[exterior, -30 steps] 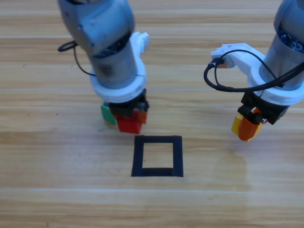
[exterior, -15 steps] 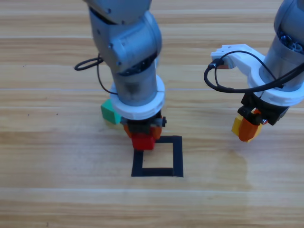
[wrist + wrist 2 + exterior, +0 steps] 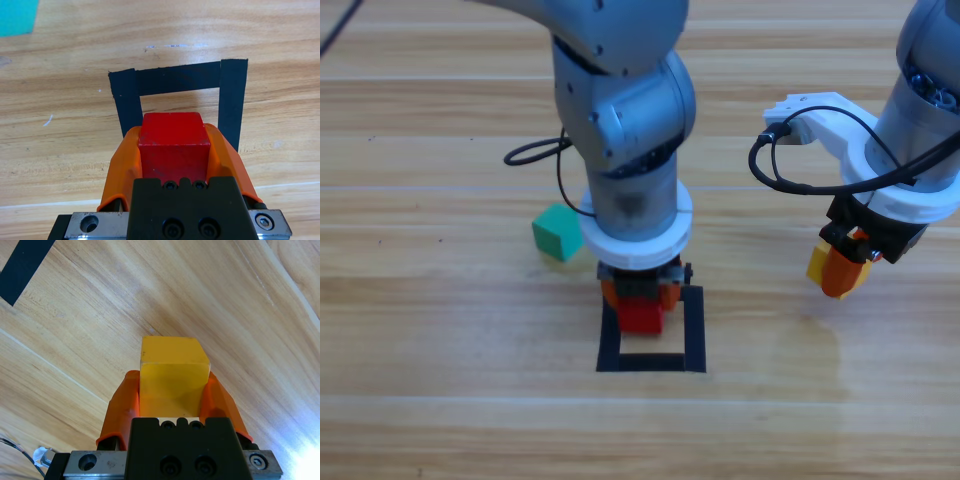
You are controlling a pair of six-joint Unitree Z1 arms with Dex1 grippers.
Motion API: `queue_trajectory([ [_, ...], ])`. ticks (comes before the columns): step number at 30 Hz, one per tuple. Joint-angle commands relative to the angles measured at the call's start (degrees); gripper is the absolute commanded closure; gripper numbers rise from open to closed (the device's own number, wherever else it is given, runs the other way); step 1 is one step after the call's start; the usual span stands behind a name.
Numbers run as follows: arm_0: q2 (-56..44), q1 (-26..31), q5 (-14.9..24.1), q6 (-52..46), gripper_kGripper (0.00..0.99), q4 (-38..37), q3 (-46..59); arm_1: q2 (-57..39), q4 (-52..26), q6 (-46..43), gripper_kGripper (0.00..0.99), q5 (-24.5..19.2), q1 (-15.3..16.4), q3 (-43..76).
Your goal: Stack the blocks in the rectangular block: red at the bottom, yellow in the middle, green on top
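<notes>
The left pincer (image 3: 640, 300) grips the red cube (image 3: 641, 317) between its two orange jaws and holds it over the far part of the rectangular block (image 3: 694, 330), the black tape outline on the tabletop (image 3: 440, 400). This position fits the task order: red forms the bottom layer, so it has to go into the outline first. Whether the red cube already rests on the wood or hangs just above it cannot be told from these views. The right pincer (image 3: 840, 270) is closed on the yellow cube (image 3: 818, 262) and hangs well apart from the outline on the right side; in judgement it holds the middle layer ready and clear of the left arm's working space. The green cube (image 3: 556, 233) sits free on the tabletop, to the left of the outline and near the left arm, untouched, as befits the last layer. The high view gives the overall layout, but the left arm's body hides most of the red cube and the outline's far edge. The left wrist view supplies what is missing: the red cube (image 3: 172, 142) lies between the outline's two side strips, with the tape frame (image 3: 180, 78) beyond it and a corner of green (image 3: 17, 15) at the upper left. The right wrist view shows the yellow cube (image 3: 172, 372) seated squarely in its jaws, with only a scrap of tape (image 3: 25, 265) at the corner.
</notes>
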Motion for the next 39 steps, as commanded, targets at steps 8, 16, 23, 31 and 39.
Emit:
queue_trajectory([
  [8,4.5,-2.4,-0.3,-1.5,0.870,0.3,-1.1,2.1,-1.1,0.6,0.982,1.4,-0.8,1.6],
  [16,5.1,-2.5,0.1,-1.7,0.872,0.3,-1.3,2.4,-1.1,0.6,0.982,1.7,-0.8,1.6],
  [23,5.8,-2.9,0.3,-1.7,0.872,0.2,-1.5,2.6,-1.1,0.6,0.982,1.7,-0.8,1.6],
  [31,6.5,-3.4,0.3,-2.0,0.872,0.2,-2.0,2.7,-1.1,0.8,0.982,1.7,-0.9,1.6],
  [39,6.4,-3.5,0.8,-1.9,0.501,0.4,-1.8,2.7,-1.1,1.0,0.982,1.8,-1.0,1.6],
])
